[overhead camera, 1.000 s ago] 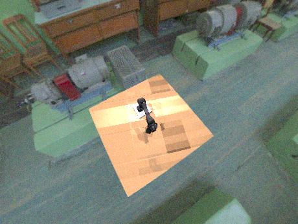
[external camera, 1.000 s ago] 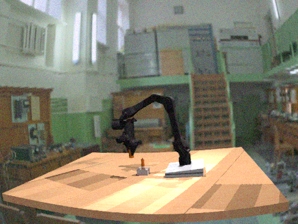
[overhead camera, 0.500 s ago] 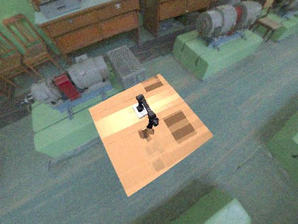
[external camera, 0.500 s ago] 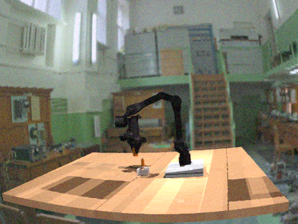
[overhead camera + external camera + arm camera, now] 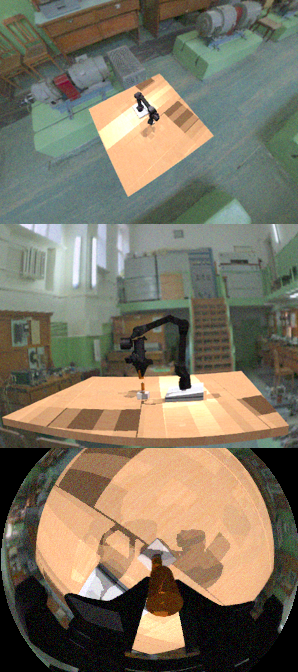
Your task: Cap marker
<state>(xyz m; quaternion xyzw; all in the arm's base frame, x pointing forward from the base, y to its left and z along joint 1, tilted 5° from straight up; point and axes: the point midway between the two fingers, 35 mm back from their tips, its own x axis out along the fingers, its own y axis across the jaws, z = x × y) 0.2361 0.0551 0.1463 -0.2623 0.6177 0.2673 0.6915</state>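
Note:
My gripper (image 5: 151, 122) (image 5: 140, 371) (image 5: 161, 581) is shut on the orange-brown cap (image 5: 140, 375) (image 5: 165, 601) and points down. The cap hangs upright below the fingertips. The orange marker (image 5: 142, 386) (image 5: 156, 561) stands upright in the white holder block (image 5: 142, 395) (image 5: 157, 545). In the exterior view the cap is above the marker's tip and slightly left of it, with a visible gap between them. In the wrist view the marker's tip meets the cap's outline, and the cap hides part of it. Exact alignment in depth cannot be told.
The arm's white base plate (image 5: 141, 114) (image 5: 194, 395) (image 5: 91, 585) lies on the wooden table (image 5: 129, 168) (image 5: 97, 386) (image 5: 200, 493), right of the holder in the exterior view. The arm arches from the base over to the holder. Shadows of the arm fall on the table.

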